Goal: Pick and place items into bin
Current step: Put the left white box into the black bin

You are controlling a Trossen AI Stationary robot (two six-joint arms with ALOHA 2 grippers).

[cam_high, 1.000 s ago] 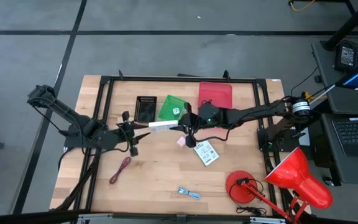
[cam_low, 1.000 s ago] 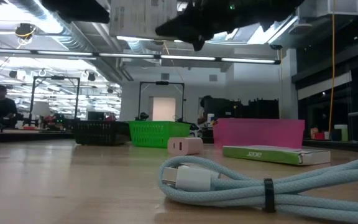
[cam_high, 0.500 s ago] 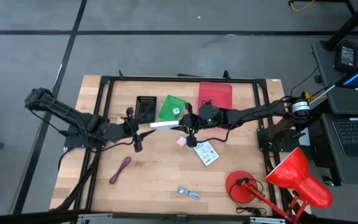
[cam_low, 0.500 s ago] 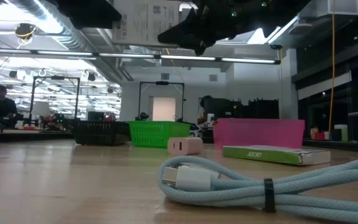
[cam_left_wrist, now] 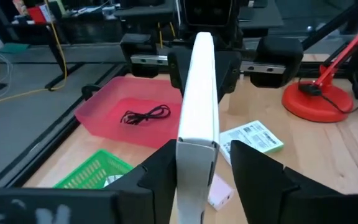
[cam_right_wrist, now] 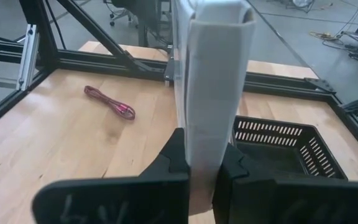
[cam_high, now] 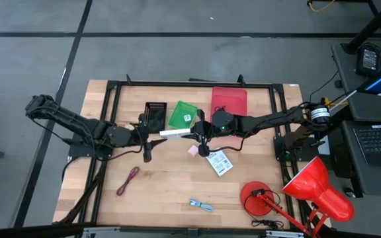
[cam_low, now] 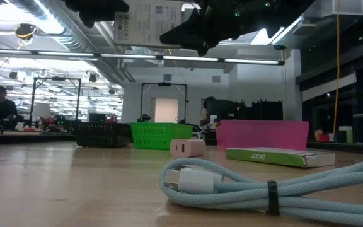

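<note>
Right tool (cam_high: 198, 135) is clamped on one end of the white packet (cam_high: 172, 133), which we see stretched lengthwise above the tabletop (cam_high: 170, 185) toward the left tool (cam_high: 152, 137), whose fingers flank the other end, slightly parted.

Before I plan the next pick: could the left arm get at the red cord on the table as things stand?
Probably yes. The red cord lies alone on bare wood near the left hand, nothing around it. But that hand's fingers flank the white box that the right hand clamps.
</note>
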